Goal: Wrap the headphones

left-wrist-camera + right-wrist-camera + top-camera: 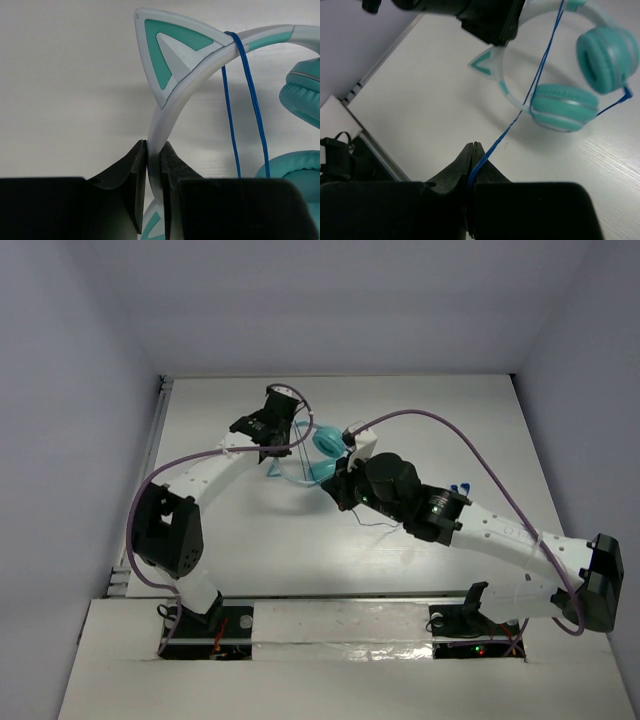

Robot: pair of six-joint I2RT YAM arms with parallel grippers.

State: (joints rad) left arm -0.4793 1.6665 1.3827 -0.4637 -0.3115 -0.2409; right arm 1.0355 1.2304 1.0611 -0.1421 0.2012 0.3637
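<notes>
Toward the far edge of the bench (pixel 450 420), a little left of its middle, the headphones (pixel 318 452) hang by their pale headband (pixel 172 107), which rises from the grip past a teal cat ear (pixel 167 47). The two teal ear cups (pixel 564 107) sit close together; whether the lower one touches the bench I cannot tell. The thin blue cord (pixel 540 75) already crosses the headband just beside the cat ear, showing as two strands in the left wrist view, and runs from there in a taut line down toward the near side.

The left tool (pixel 154 150) is pinched narrow on the headband, its pads flat against either face of the band. The right tool (pixel 472 150) is closed to almost nothing on the cord itself, well apart from the cups.

The step in hand looks like laying another turn. To do it well, the left tool should hold the band steady while the right one carries the cord round it in a wide loop, with light tension. Each turn should land beside the last one, between the cat ear and the cup, not across the ear's point. So thin a cord could slide through the pinch — a slow, even sweep suits it better than a tug.
</notes>
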